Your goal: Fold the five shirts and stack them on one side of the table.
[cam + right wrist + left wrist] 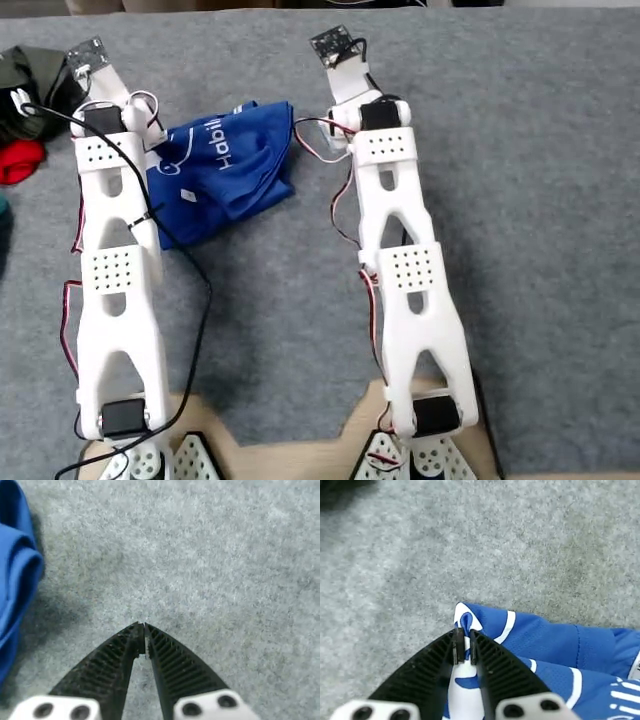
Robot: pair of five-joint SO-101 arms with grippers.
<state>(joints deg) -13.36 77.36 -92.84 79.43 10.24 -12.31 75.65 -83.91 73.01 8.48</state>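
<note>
Fabric of the blue shirt (560,645) sits pinched in the left hand (464,647) (right hand (145,640) pressed together).

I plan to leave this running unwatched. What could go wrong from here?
1. The left tool pinches a small corner of the blue shirt; a pull might slip it free.
2. The right tool is shut on nothing over the grey mat beside the shirt, so with one hold the crumpled cloth may bunch instead of folding flat.
3. A black cable lies by the shirt's edge and could snag it.
</note>
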